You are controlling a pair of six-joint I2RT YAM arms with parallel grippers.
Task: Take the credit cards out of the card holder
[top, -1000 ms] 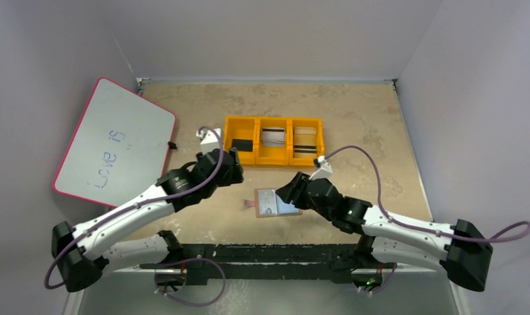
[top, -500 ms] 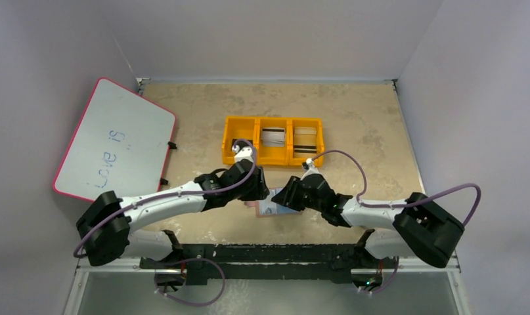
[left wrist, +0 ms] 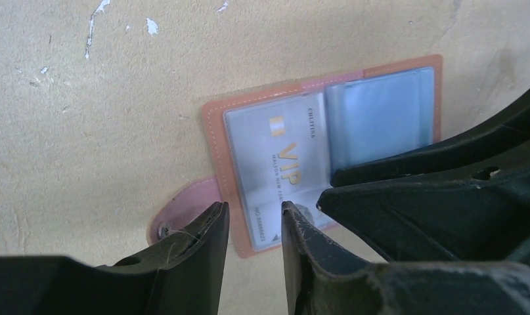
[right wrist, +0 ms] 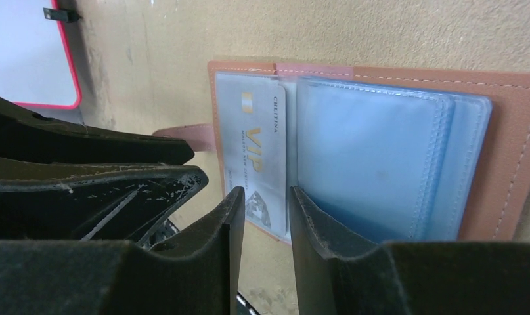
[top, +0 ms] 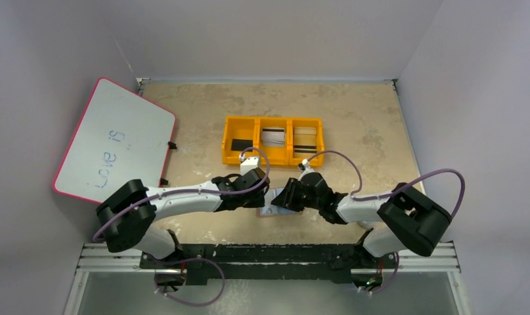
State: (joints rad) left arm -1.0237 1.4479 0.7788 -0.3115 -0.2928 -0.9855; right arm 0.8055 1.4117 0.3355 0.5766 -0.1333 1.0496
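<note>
The tan-brown card holder (top: 273, 209) lies open on the table between my two grippers. In the left wrist view its leather rim (left wrist: 213, 131) frames a pale credit card (left wrist: 275, 164) printed VIP in the left pocket, and the snap tab (left wrist: 183, 210) sticks out to the left. My left gripper (left wrist: 254, 210) is open and empty, its jaws a little apart over the holder's near left edge. My right gripper (right wrist: 265, 193) is open and empty over the near edge of the same card (right wrist: 252, 144), beside the blue-grey sleeves (right wrist: 367, 157). The two grippers nearly touch.
An orange three-compartment tray (top: 289, 141) with cards stands behind the holder. A red-rimmed whiteboard (top: 114, 141) leans at the left wall. The left gripper's fingers (right wrist: 117, 177) fill the left of the right wrist view.
My left gripper has swung right and back from near the tray down to the holder's left edge. My right arm has swung its elbow inward, with its gripper still at the holder.
</note>
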